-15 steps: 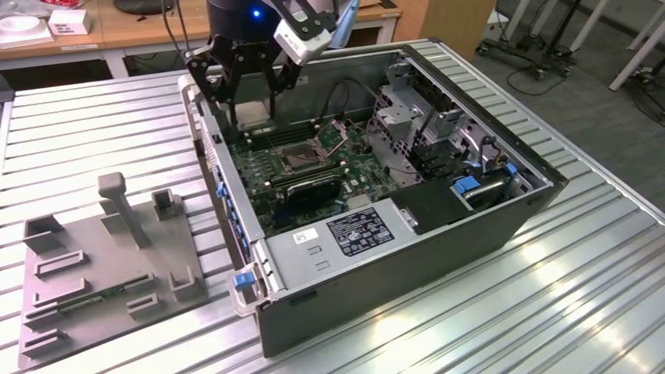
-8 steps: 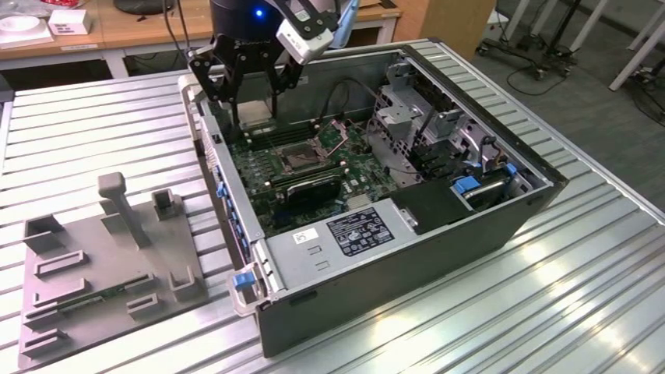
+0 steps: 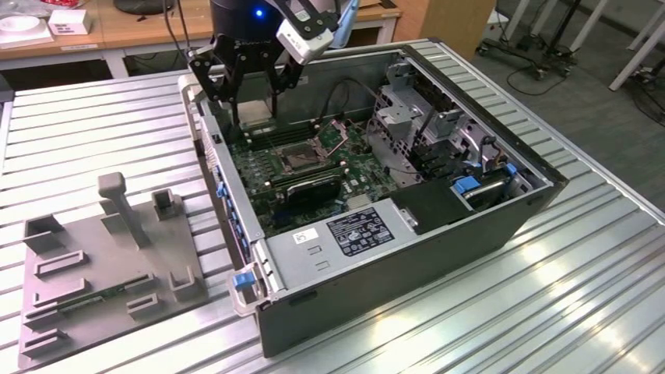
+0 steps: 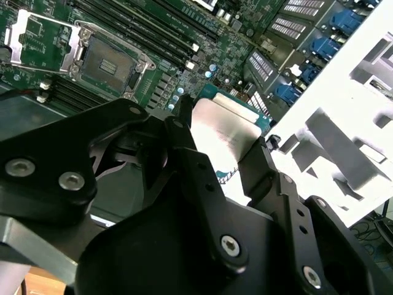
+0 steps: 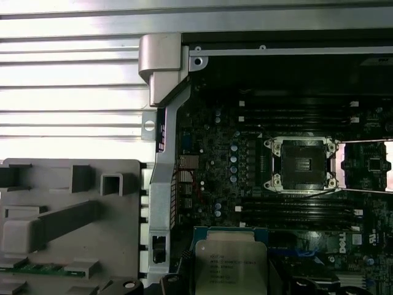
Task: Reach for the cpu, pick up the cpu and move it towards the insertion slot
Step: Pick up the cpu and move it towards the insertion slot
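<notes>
Cpu (image 5: 230,265): silvery-white top with faint dark print, thin green rim. Insertion slot (image 5: 301,163): silver frame, dark centre. Circuit board (image 5: 215,141): dark green, dotted with pale blue capacitors (image 5: 233,161). Gripper (image 4: 218,140): matt black throughout. Computer case (image 3: 416,265) — black shell, grey metal interior, blue clips (image 3: 245,280). Table (image 3: 93,125): silver, ribbed in parallel stripes. Fixture block (image 3: 93,273): plain grey.

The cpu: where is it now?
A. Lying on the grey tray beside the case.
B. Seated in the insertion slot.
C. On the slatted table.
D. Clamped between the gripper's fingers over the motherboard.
D: in the second wrist view the cpu sits between the black fingers of the gripper, while the insertion slot shows a bare dark centre.
</notes>
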Controlling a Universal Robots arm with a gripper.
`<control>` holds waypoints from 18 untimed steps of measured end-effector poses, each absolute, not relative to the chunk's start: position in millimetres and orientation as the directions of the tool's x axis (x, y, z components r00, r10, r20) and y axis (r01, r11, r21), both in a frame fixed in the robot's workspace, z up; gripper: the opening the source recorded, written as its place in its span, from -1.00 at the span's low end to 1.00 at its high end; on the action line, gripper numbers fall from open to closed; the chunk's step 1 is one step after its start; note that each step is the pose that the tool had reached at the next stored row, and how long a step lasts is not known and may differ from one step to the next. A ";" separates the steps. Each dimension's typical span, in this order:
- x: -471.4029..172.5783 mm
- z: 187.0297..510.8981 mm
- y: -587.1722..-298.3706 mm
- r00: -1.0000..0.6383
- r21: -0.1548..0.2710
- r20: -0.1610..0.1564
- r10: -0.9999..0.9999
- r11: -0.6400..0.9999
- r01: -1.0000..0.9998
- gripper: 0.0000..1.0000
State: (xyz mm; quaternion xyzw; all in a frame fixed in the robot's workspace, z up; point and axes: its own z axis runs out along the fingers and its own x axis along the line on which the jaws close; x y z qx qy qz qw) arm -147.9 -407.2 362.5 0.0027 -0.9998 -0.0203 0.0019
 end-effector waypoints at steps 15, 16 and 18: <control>-147.9 362.6 -407.2 -1.000 0.048 0.004 -0.005 0.999 -0.005 0.09; -147.9 362.6 -407.2 -1.000 0.049 0.004 -0.006 0.999 -0.005 0.09; -147.9 362.6 -407.2 -1.000 0.050 0.004 -0.006 0.999 -0.005 0.09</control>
